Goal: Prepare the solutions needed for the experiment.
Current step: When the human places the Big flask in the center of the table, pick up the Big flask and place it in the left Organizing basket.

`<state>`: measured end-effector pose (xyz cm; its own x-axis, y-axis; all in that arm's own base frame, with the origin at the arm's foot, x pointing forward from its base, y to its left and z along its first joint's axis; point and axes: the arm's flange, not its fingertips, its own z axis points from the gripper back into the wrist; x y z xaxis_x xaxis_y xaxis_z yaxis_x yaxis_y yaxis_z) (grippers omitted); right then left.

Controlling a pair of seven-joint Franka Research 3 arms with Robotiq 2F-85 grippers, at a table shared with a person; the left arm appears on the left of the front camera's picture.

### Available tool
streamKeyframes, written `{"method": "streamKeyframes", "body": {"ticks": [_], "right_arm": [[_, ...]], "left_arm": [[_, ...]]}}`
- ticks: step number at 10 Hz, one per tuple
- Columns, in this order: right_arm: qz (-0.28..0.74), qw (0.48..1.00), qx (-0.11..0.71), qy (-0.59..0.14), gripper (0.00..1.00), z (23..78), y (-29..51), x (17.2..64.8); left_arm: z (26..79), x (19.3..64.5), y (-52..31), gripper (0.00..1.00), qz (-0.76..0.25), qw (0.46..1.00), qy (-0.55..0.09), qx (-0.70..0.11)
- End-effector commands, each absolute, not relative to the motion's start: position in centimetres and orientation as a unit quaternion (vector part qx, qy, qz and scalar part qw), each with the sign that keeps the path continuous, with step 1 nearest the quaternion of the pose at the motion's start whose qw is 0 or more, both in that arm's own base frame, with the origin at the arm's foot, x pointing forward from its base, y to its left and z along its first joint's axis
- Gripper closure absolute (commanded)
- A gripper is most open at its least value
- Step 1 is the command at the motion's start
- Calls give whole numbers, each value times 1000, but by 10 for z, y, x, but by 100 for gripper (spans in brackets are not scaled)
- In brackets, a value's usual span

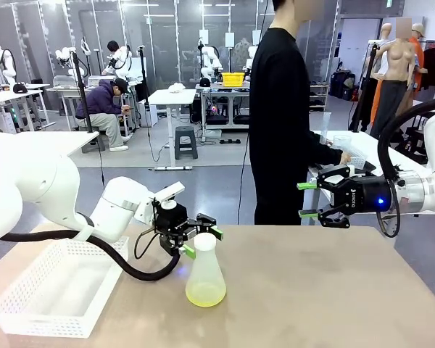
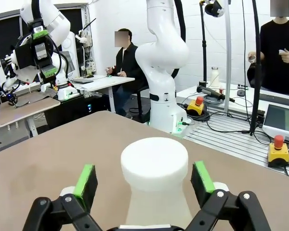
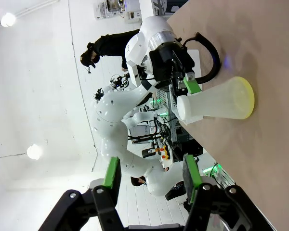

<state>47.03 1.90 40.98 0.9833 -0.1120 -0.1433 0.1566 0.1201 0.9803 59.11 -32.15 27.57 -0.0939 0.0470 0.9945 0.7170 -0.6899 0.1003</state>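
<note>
Left end effector (image 1: 201,235) stands wide open astride the flask (image 1: 204,272) neck, ungripped, the solutions (image 1: 205,293) unpoured; right end effector (image 1: 306,200), at three o'clock, half-open, empty.

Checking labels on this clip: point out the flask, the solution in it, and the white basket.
flask (image 1: 204,255), front view, neck.
solution (image 1: 205,293), front view, yellow-green layer at the bottom.
white basket (image 1: 29,313), front view, near wall.

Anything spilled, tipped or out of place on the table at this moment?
Nothing stands out. The flask stands upright on the table, its yellow-green solution inside, no puddle around it. The left pincer straddles its neck, open; the white basket sits flat.
</note>
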Motion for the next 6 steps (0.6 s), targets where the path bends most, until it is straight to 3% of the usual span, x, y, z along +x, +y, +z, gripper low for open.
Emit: {"method": "streamKeyframes", "body": {"ticks": [1, 6], "right_arm": [[-89, 749, 656, 17, 34, 411, 19, 470], [-89, 749, 656, 17, 34, 411, 19, 470]], "left_arm": [[272, 585, -324, 0, -665, 248, -297, -639], [263, 577, -330, 0, -654, 238, -281, -661]]}}
